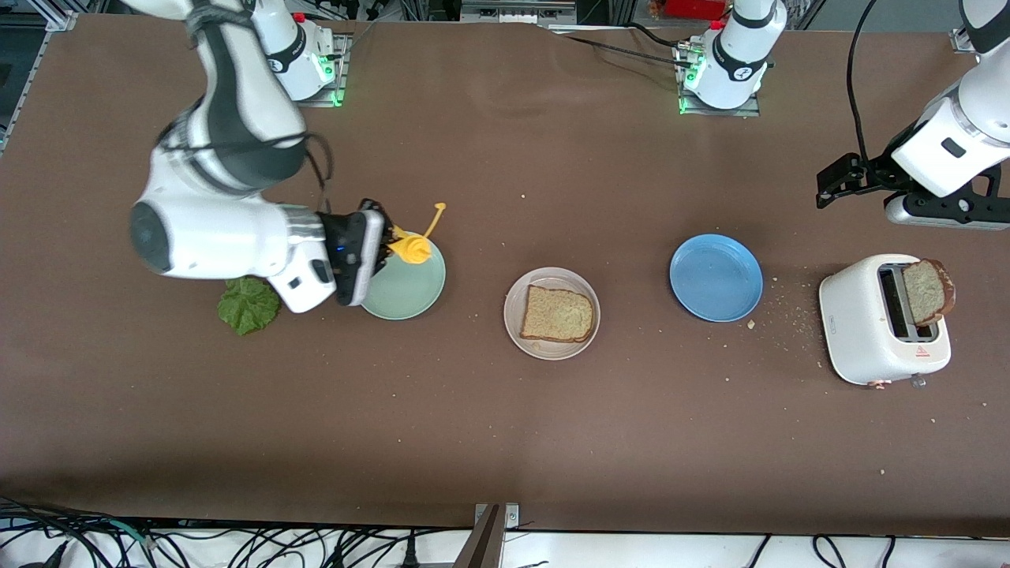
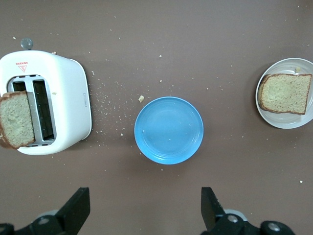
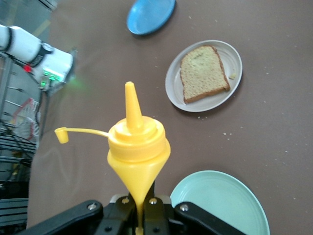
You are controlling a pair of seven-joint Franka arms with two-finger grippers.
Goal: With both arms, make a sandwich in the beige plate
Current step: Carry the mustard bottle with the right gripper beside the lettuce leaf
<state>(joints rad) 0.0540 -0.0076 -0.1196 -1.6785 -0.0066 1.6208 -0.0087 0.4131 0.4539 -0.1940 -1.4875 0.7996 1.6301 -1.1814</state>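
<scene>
A small red warning triangle [image 1: 920, 354] is printed on the white toaster [image 1: 864, 331], on the face nearest the front camera, with a line of tiny print beside it that cannot be read. The left wrist view shows the same red triangle [image 2: 22, 68] with a short row of red characters above it, also illegible. A small dark rectangular outline [image 1: 837, 322] marks the toaster's side toward the blue plate; whether it holds writing cannot be told. Dark round emblems on the two arm bases are too small to read.
</scene>
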